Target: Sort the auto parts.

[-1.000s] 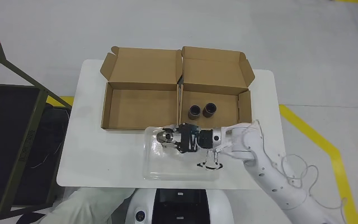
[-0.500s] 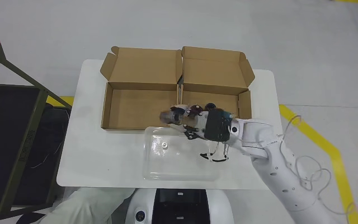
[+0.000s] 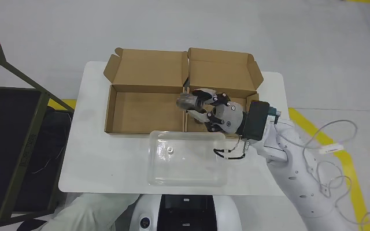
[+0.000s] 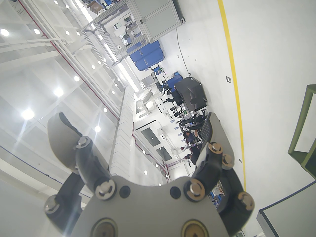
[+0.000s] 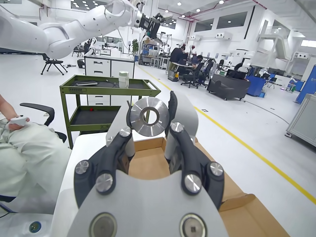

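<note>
My right gripper (image 3: 195, 104) is shut on a silver metal bushing (image 3: 185, 103) with a round bore, held in the air over the wall between the two cardboard boxes. In the right wrist view the bushing (image 5: 148, 117) sits between the fingertips of the right gripper (image 5: 149, 114), above the brown box (image 5: 148, 159). A small pale part (image 3: 171, 149) lies in the clear plastic tray (image 3: 159, 173) at the table's front. My left gripper (image 4: 134, 124) is open with nothing between its fingers, raised high and off the table.
The left box (image 3: 144, 112) and the right box (image 3: 222, 86) stand side by side at the back with lids open. A green cart (image 5: 108, 85) stands beside the table. My right arm (image 3: 289, 167) crosses the table's right front.
My right gripper has lifted the bushing out of the clear tray and carried it back toward the boxes. The small pale part stays in the tray.
</note>
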`<state>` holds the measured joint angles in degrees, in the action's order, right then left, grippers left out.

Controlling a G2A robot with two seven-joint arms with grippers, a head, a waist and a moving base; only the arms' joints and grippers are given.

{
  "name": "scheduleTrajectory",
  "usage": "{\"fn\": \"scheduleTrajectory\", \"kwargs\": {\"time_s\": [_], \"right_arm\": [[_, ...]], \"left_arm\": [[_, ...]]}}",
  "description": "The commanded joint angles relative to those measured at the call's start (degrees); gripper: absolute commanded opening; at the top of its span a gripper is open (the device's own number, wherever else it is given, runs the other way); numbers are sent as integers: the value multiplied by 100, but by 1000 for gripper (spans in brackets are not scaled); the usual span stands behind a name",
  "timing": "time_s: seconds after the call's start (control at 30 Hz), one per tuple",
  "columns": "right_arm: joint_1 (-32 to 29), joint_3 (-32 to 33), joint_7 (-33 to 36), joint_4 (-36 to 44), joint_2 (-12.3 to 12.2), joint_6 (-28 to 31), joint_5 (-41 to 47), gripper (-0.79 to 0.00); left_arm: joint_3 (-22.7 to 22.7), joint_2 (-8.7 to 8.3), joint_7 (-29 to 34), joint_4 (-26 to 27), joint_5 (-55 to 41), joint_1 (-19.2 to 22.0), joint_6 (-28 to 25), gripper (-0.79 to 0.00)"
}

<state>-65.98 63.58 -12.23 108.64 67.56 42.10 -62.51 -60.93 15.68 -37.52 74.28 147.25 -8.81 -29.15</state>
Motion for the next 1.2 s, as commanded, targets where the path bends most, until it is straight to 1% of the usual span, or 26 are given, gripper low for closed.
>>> {"fn": "scheduleTrajectory", "kwargs": {"time_s": [0.0,0.47,0.63,0.93,1.17], "right_arm": [[-5,33,-103,11,4,-28,-2,-785],[56,-21,-472,-70,52,-65,-203,-785],[143,-121,-495,-167,75,-11,-346,-785],[366,-490,-197,-525,155,-211,-638,-785],[689,-960,244,-1116,277,-449,-751,-785]], "left_arm": [[0,0,0,0,0,0,0,0],[0,0,0,0,0,0,0,0],[0,0,0,0,0,0,0,0],[0,0,0,0,0,0,0,0],[0,0,0,0,0,0,0,0]]}}
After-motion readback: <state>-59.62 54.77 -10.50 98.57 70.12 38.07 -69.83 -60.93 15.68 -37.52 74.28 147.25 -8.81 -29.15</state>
